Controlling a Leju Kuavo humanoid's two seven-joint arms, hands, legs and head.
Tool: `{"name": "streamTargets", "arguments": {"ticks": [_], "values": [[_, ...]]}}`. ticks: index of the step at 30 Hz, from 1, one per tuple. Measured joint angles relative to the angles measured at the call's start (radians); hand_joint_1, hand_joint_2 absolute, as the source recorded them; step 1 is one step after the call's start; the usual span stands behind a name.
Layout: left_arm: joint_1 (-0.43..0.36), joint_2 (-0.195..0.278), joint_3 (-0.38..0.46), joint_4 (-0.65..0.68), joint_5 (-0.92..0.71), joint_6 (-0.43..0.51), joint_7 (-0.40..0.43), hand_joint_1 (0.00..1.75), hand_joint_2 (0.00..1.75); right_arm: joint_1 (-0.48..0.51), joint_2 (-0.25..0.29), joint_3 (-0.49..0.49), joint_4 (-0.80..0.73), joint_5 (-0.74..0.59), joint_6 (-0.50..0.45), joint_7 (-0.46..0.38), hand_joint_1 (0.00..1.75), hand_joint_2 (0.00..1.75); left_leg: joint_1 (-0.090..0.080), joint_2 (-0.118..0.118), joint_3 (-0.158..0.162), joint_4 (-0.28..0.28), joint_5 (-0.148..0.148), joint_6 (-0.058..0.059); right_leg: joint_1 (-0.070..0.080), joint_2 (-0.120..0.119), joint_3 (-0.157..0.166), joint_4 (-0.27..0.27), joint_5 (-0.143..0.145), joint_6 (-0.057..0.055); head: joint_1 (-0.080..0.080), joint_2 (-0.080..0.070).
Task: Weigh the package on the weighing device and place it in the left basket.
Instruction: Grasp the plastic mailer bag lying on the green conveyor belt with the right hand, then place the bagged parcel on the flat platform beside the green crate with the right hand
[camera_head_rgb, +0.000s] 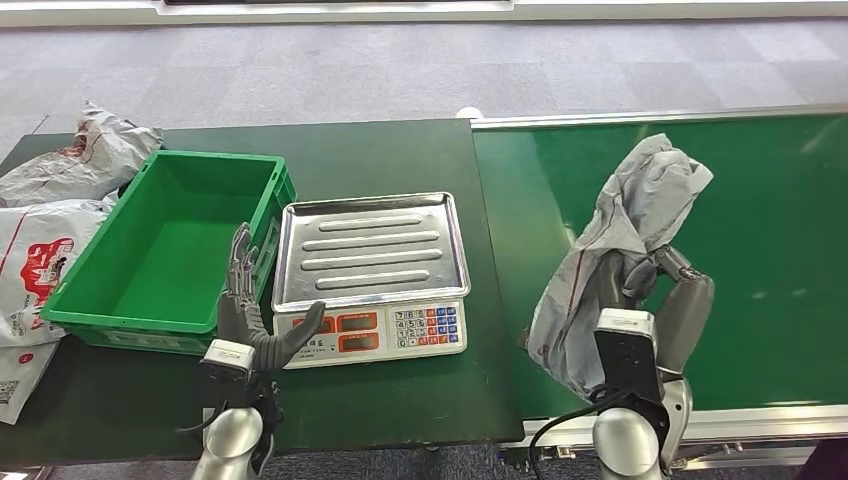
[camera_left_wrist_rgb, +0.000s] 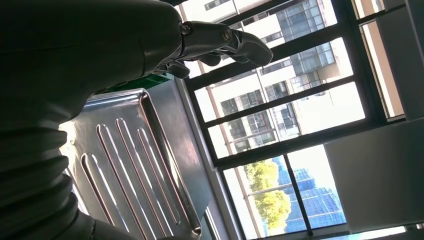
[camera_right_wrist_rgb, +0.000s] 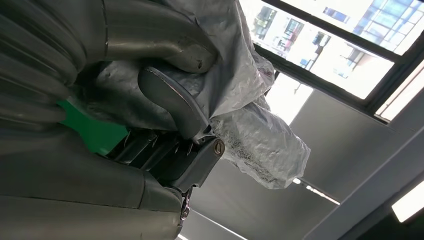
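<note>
Right hand (camera_head_rgb: 655, 285) grips grey package (camera_head_rgb: 625, 240) above the green conveyor belt (camera_head_rgb: 780, 250). Scale (camera_head_rgb: 372, 275) pan bare, green basket (camera_head_rgb: 160, 245) empty; weighing not yet done. Left hand (camera_head_rgb: 250, 310) open, empty.

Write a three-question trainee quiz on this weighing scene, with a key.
1. True or false: the scale tray already holds a package.
2. Which hand grips the grey package: A) left hand B) right hand?
3. Fill in: the green basket sits on the scale's ____ side, seen from the head view.

Key: 1 false, the tray is bare. 2 B, above the green belt. 3 left.
</note>
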Motion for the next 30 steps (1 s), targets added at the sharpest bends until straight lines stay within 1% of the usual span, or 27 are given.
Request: {"name": "streamTargets", "arguments": {"ticks": [1,3,7,8,10,16,18,21,26,28,29,30], "values": [[-0.008,-0.001,-0.005,0.008,0.0,-0.004,-0.002,0.0,1.75,-0.022,0.002,0.008,0.013,-0.013,0.007,-0.008,1.75,1.75,0.0,0.0,0.0,0.0,0.0,0.0,0.0,0.0,0.0,0.0,0.0,0.0,0.0,0.0],[-0.034,-0.005,-0.02,0.031,0.004,-0.008,-0.009,0.0,1.75,-0.1,0.01,0.031,0.077,-0.049,0.012,-0.021,1.75,1.75,0.0,0.001,0.0,0.0,0.001,0.0,0.0,0.001,-0.001,0.0,0.001,-0.001,0.0,0.0],[-0.082,-0.02,-0.061,0.085,0.03,0.013,-0.029,0.0,1.75,-0.329,0.048,0.068,0.309,-0.141,-0.006,-0.035,1.75,1.75,0.0,0.002,-0.001,0.0,0.005,0.0,0.0,0.001,-0.002,0.001,0.005,-0.001,0.0,0.0],[-0.089,-0.021,-0.069,0.095,0.035,0.019,-0.032,0.0,1.75,-0.378,0.057,0.072,0.362,-0.157,-0.008,-0.038,1.75,1.75,0.0,0.001,-0.001,0.0,0.007,0.001,0.0,0.001,-0.002,0.001,0.006,-0.001,0.0,0.0],[-0.098,-0.024,-0.079,0.111,0.04,0.024,-0.035,0.0,1.75,-0.44,0.068,0.077,0.433,-0.17,-0.011,-0.042,1.75,1.75,0.0,-0.001,-0.001,0.0,0.008,0.001,0.0,-0.001,-0.002,0.001,0.007,-0.001,0.0,0.0],[-0.109,-0.024,-0.091,0.138,0.055,0.034,-0.044,0.0,1.75,-0.534,0.087,0.089,0.57,-0.173,-0.02,-0.031,1.75,1.75,0.0,-0.004,-0.005,0.0,0.009,0.0,0.0,-0.003,-0.005,0.002,0.007,-0.001,0.0,0.0],[-0.115,-0.024,-0.095,0.151,0.063,0.047,-0.054,0.0,1.75,-0.583,0.096,0.091,0.641,-0.177,-0.03,-0.033,1.75,1.75,0.0,-0.004,-0.006,0.0,0.009,0.0,0.0,-0.003,-0.006,0.002,0.007,-0.001,0.0,0.0],[-0.117,-0.021,-0.097,0.164,0.075,0.062,-0.065,0.0,1.75,-0.658,0.113,0.091,0.756,-0.196,-0.051,-0.057,1.75,1.75,0.0,-0.004,-0.006,0.0,0.009,0.0,0.0,-0.003,-0.006,0.001,0.007,-0.001,0.0,0.0],[-0.117,-0.012,-0.097,0.174,0.075,0.065,-0.068,0.0,1.75,-0.74,0.128,0.091,0.911,-0.233,-0.069,-0.061,1.75,1.75,0.0,-0.004,-0.007,0.0,0.009,0.0,0.0,-0.003,-0.007,0.002,0.007,-0.001,0.0,0.0],[-0.117,-0.008,-0.097,0.178,0.069,0.062,-0.067,0.0,1.75,-0.765,0.129,0.091,0.967,-0.257,-0.034,-0.065,1.75,1.75,0.0,-0.004,-0.007,0.0,0.009,0.0,0.0,-0.003,-0.007,0.001,0.007,-0.001,0.0,0.0],[-0.117,-0.006,-0.097,0.181,0.065,0.058,-0.067,0.0,1.75,-0.776,0.129,0.091,0.996,-0.279,0.018,-0.074,1.75,1.75,0.0,-0.004,-0.007,0.0,0.009,0.0,0.0,-0.003,-0.007,0.001,0.007,-0.001,0.0,0.0],[-0.118,-0.004,-0.097,0.185,0.061,0.052,-0.067,0.0,1.75,-0.787,0.129,0.091,1.024,-0.304,0.092,-0.09,1.75,1.75,0.0,-0.004,-0.007,0.0,0.009,0.0,0.0,-0.003,-0.008,0.001,0.007,-0.001,0.0,0.0]]}}
